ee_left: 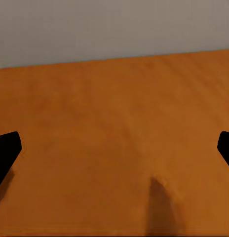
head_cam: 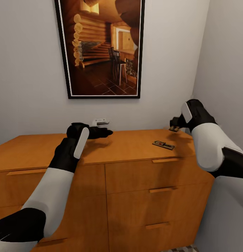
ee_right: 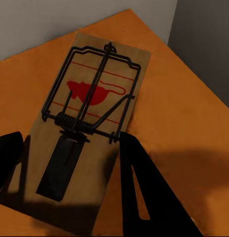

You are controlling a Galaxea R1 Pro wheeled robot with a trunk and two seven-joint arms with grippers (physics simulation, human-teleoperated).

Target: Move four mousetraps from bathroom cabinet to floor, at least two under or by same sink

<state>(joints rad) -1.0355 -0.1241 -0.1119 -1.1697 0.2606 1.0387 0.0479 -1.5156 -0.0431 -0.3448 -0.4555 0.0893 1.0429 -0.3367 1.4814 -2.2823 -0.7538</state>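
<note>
One mousetrap [ee_right: 87, 128] sits clamped in my right pincer [head_cam: 175, 125] above the cabinet's [head_cam: 135, 182] right back corner, another trap [head_cam: 163, 144] lies near its front edge, my left pincer [head_cam: 104, 132] hangs open and empty, and I judge two floored already.

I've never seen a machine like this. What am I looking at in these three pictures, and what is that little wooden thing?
It is a simulated two-armed robot, steered by a person. The big picture looks down from its head; the others come from cameras near each gripper. It faces a wooden cabinet below a framed picture. The left gripper hovers open over bare wood. The right gripper holds a mousetrap between its fingers, above the cabinet's corner. Another mousetrap lies on the top.
</note>
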